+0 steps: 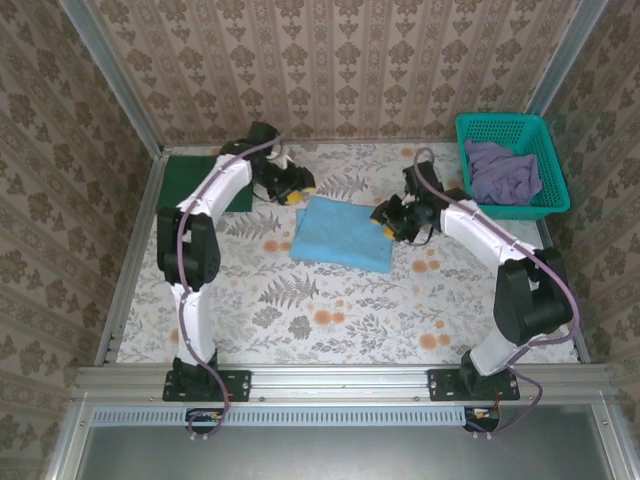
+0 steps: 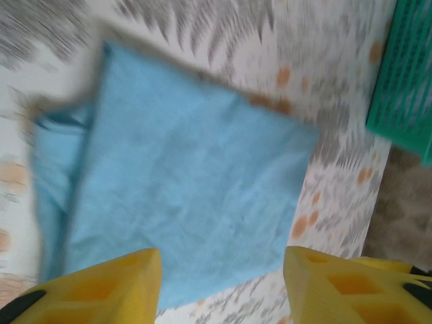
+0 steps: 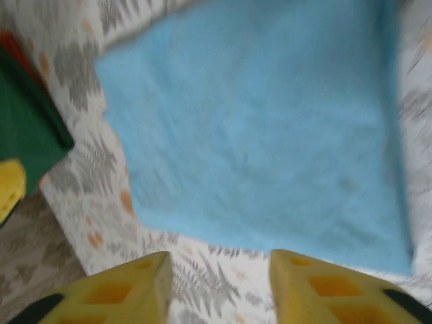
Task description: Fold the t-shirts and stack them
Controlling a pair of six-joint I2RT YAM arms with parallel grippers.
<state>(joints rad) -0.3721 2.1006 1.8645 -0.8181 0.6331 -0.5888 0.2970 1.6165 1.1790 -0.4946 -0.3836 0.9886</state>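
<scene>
A light blue t-shirt [image 1: 342, 233] lies folded in a flat rectangle mid-table. My left gripper [image 1: 293, 192] hovers just past its back left corner. In the left wrist view the blue cloth [image 2: 182, 182] sits ahead of the left gripper [image 2: 223, 283], whose yellow jaws stand open with nothing between them. My right gripper [image 1: 387, 222] is at the shirt's right edge. The right gripper [image 3: 219, 283] is open over the right edge of the blue cloth [image 3: 263, 128]. A dark green t-shirt [image 1: 190, 182] lies folded at the back left. A dull purple t-shirt [image 1: 503, 172] is bunched in the basket.
The teal mesh basket [image 1: 552, 170] stands at the back right corner, its wall also in the left wrist view [image 2: 405, 74]. The green shirt [image 3: 27, 128] shows at the left of the right wrist view. Metal rails and patterned walls border the floral table [image 1: 330, 310].
</scene>
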